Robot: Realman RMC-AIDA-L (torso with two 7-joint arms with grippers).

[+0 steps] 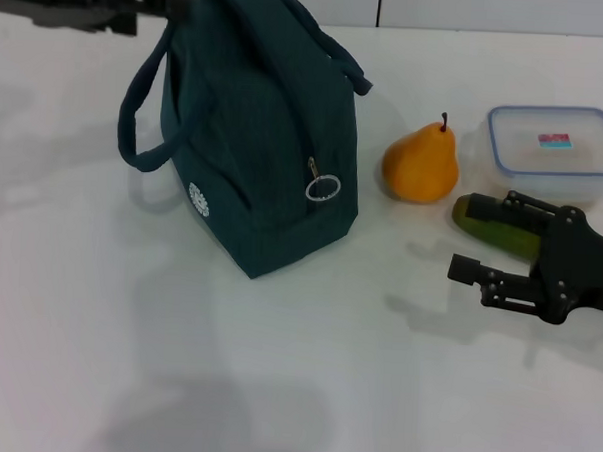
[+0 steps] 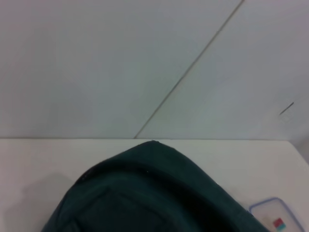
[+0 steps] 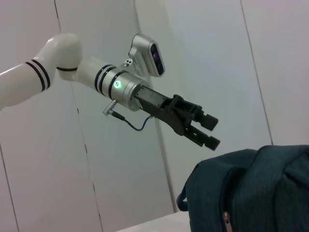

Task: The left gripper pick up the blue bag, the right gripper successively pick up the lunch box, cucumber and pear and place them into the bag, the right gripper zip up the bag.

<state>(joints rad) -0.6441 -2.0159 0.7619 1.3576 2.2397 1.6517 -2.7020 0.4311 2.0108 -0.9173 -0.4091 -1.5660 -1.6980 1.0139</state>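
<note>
Bag [image 1: 255, 134] stands upright left of centre on the table [image 1: 96, 357], unzipped, its zip ring [image 1: 323, 188] hanging on the side toward the pear [image 1: 421, 163]. The left gripper [image 3: 205, 130] hovers just above the bag's top at about 11 o'clock, jaws parted, holding nothing. If it closes on fabric rather than a handle [image 1: 146, 109], the bag could tip or sag. At 3 o'clock from the bag sits the pear, then the box [image 1: 555, 152] beyond; the cucumber [image 1: 497, 227] lies at 5 o'clock from the pear, partly under the right gripper [image 1: 481, 239], whose open fingers hang just over it. A careless descent could roll the cucumber into the pear.
</note>
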